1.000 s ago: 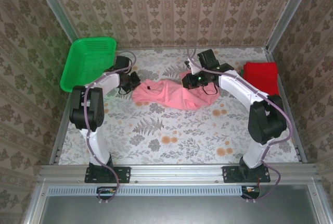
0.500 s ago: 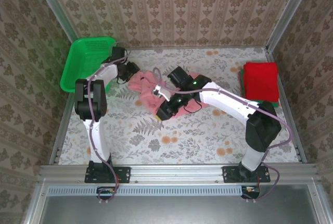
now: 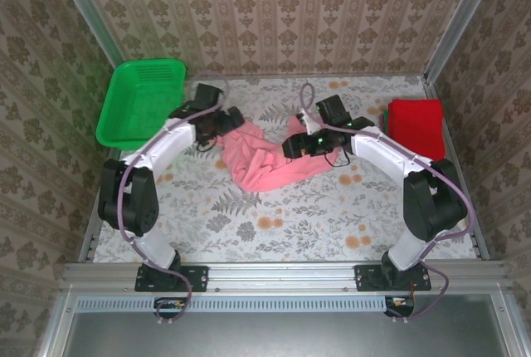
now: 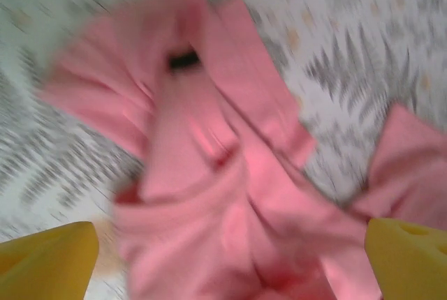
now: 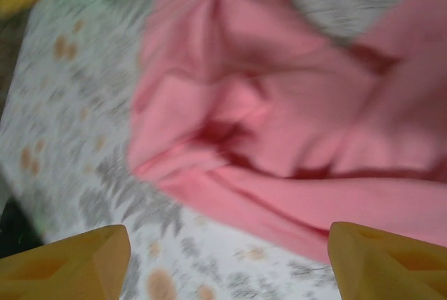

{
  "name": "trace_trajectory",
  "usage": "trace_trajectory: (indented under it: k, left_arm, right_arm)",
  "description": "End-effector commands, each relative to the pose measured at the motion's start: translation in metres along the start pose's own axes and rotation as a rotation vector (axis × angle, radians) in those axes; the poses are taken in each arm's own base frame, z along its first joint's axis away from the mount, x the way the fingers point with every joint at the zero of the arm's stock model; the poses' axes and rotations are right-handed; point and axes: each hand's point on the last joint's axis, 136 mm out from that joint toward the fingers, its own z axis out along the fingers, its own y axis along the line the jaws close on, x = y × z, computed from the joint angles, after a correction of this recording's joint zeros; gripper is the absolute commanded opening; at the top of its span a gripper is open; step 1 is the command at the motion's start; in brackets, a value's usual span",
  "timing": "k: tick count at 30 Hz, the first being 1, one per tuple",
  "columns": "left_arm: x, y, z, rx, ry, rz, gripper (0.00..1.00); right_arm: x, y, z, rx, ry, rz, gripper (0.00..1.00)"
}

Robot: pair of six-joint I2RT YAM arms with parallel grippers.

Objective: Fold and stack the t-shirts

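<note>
Since it's all soft cloth here, expect zero stiffness: whatever gets lifted will droop and drag, so where you pinch matters more than how hard.

Counter (image 3: 274, 224): flat, floral print, with bare space in front of the shirt for spreading it out.

Pink t-shirt (image 3: 265, 162): crumpled mid-counter toward the back, between the two arms, bunched into a rough V with deep folds. Not flat, not folded. My read is light, limp, some friction against the counter, nothing fragile.

Green basket (image 3: 141, 100): back-left corner, apart from the shirt, not part of the job.

Red t-shirt (image 3: 417, 124): neat folded rectangle at the back-right edge, well apart from the pink one. Probably the stack target. Can't tell if another shirt sits under it.

Left arm (image 3: 178, 137) reaches over the shirt's left end, right arm (image 3: 373, 141) over its right end.

Left fingers (image 4: 42, 255): spread wide, yellow tips at the lower corners of the wrist view. Pink cloth sits under the gap, nothing pinched.

Right fingers (image 5: 70, 261): also wide apart, over the shirt's edge and bare counter, gripping nothing.

Both wrist views are blurred, so seams are hard to pick out.

Grab points: one layer at an edge, ideally the shoulders either side of the collar. The black neck label (image 4: 183, 59) marks it. Pinching mid-bunch would likely lift several layers at once. Suggest a two-point hold, then pull apart to flatten.
</note>
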Motion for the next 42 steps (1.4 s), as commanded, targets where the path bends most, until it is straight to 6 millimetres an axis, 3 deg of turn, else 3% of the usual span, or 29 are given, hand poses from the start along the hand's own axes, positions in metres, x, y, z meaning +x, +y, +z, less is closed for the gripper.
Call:
trace_trajectory:
  k: [1,5,8,11,13,17,21,24,32,37,38,41,42]
  left_arm:
    - [0.045,-0.009,0.01,-0.112,0.116,0.089,0.94]
    - [0.076,-0.041,0.028,-0.117,0.206,0.153,0.87]
    - [0.094,-0.042,0.043,-0.144,0.268,0.162,0.78]
    - [0.1,-0.033,0.05,-0.171,0.287,0.153,0.61]
    - [0.1,-0.028,0.05,-0.177,0.293,0.147,0.43]
    - [0.093,-0.026,0.033,-0.17,0.253,0.147,0.12]
    - [0.086,-0.026,-0.004,-0.161,0.185,0.167,0.03]
    - [0.089,-0.021,-0.032,-0.154,0.144,0.182,0.02]
    - [0.126,0.017,-0.088,-0.112,0.08,0.164,0.04]
    - [0.165,0.068,-0.106,-0.121,0.068,0.039,0.06]
    - [0.173,0.076,-0.105,-0.111,0.074,0.007,0.1]
    - [0.19,0.098,-0.103,-0.083,0.078,-0.079,0.58]
    - [0.191,0.102,-0.103,-0.076,0.067,-0.087,0.69]
  right_arm:
    - [-0.019,-0.037,-0.015,0.13,-0.141,0.169,0.75]
    - [-0.012,-0.069,-0.022,0.19,-0.167,0.289,0.74]
    - [-0.007,-0.088,-0.026,0.23,-0.179,0.342,0.73]
    - [-0.001,-0.109,-0.031,0.305,-0.192,0.417,0.72]
    - [0.005,-0.125,-0.036,0.358,-0.187,0.495,0.7]
    - [0.016,-0.148,-0.041,0.418,-0.174,0.602,0.67]
    - [0.016,-0.156,-0.037,0.429,-0.151,0.62,0.65]
    - [0.014,-0.159,-0.028,0.426,-0.132,0.629,0.64]
    - [0.008,-0.169,-0.013,0.43,-0.115,0.645,0.62]
    - [0.009,-0.17,-0.009,0.423,-0.102,0.652,0.62]
    - [0.011,-0.17,-0.008,0.423,-0.098,0.653,0.62]
    - [0.012,-0.17,-0.005,0.419,-0.09,0.654,0.62]
    - [0.013,-0.17,-0.004,0.417,-0.086,0.655,0.62]
